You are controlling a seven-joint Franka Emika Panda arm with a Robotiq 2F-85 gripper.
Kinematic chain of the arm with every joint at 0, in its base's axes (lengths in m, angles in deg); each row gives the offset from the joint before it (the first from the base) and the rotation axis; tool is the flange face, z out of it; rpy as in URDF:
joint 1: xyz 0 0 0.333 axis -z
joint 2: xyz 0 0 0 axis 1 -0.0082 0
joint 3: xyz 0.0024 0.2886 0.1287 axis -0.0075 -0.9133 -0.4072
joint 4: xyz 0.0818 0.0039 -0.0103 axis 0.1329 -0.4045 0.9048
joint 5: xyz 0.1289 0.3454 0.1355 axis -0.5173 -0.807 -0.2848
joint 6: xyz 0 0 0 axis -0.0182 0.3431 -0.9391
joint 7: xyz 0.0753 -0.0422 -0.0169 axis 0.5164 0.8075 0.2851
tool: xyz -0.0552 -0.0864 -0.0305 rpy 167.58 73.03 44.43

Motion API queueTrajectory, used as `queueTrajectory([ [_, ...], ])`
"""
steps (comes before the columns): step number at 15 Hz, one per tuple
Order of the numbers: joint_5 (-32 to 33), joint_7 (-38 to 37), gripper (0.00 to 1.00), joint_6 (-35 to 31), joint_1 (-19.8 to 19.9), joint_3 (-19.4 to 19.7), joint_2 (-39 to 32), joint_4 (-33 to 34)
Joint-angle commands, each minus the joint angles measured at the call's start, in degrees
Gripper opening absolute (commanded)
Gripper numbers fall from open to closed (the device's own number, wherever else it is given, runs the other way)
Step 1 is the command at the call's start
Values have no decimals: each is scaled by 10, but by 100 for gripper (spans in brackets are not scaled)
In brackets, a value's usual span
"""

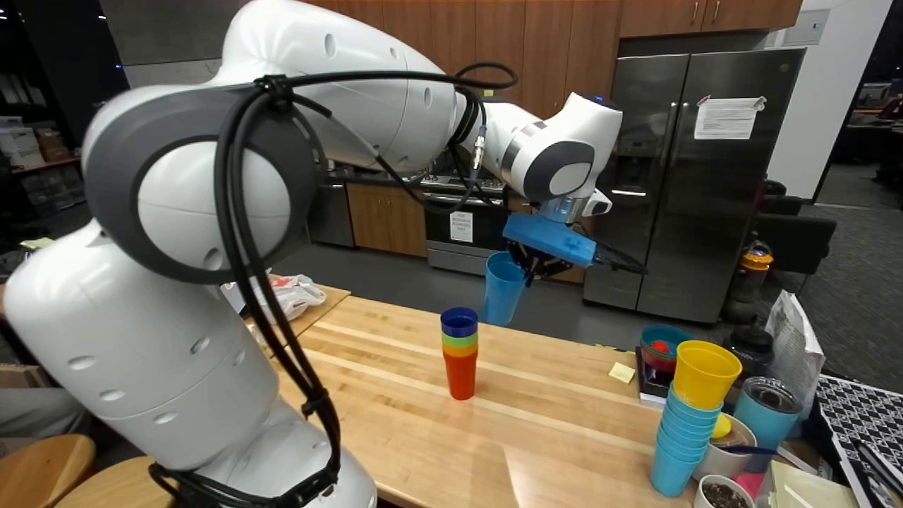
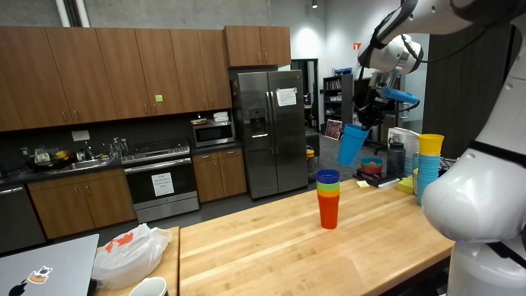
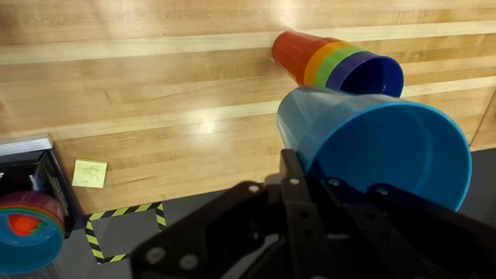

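Observation:
My gripper (image 1: 530, 274) is shut on the wall of a blue cup (image 1: 501, 291) and holds it tilted in the air near the table's far edge. In the wrist view one finger lies outside the blue cup (image 3: 316, 116) and the other inside its rim; the inner fingertip is hidden. The blue cup (image 2: 352, 146) also shows in an exterior view. A stack of nested cups (image 2: 328, 207), red at the bottom, then orange, green and dark blue on top, stands upright on the wooden table (image 2: 263, 255). In the wrist view the held cup overlaps part of the stack (image 3: 296, 58).
A tall stack of light blue cups (image 1: 682, 437) with a yellow cup (image 1: 705, 374) on top stands near nested bowls (image 1: 656, 360), a dark bottle (image 2: 396, 158) and a tumbler (image 1: 765, 416). A yellow note (image 3: 90, 173), a plastic bag (image 2: 129, 257) and a laptop (image 2: 45, 267) also show.

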Motion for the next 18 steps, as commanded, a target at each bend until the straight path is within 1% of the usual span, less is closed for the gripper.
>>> queueTrajectory([
  [1,-20,15,1,7,4,3,-11,-2],
  [4,-30,18,1,9,9,5,-19,-6],
  [8,-40,26,1,23,30,24,-25,-1],
  [13,6,25,1,91,59,35,-33,11],
  [18,54,11,1,110,76,37,-33,17],
])
